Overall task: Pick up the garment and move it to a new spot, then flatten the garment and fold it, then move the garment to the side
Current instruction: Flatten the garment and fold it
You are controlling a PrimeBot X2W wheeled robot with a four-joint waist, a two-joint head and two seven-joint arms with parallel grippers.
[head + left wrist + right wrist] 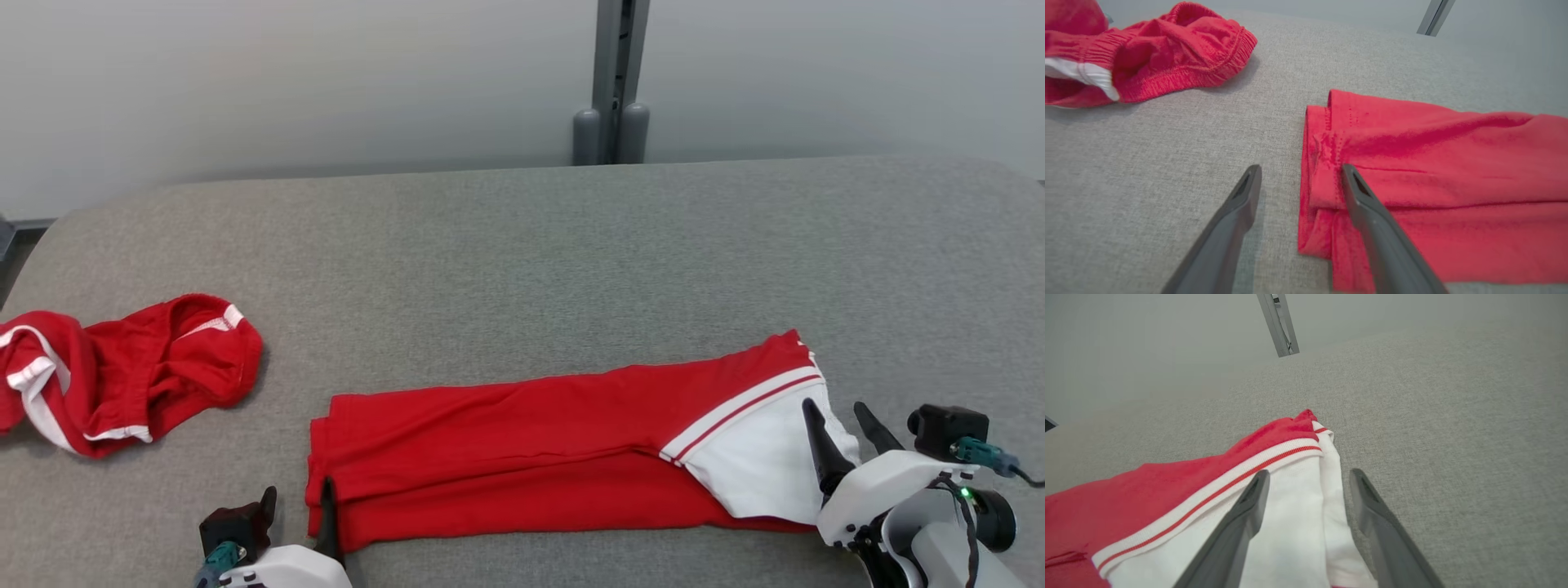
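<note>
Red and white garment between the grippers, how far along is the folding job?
Done: the red and white garment lies flat, folded into a long band on the grey surface. In hand: nothing; the left gripper and right gripper stand open at its two ends. Left: probably another fold, then moving it to the side.

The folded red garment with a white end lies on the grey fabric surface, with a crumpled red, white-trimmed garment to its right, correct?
No. The crumpled red garment lies to the left of the folded red garment, as the head view shows.
</note>
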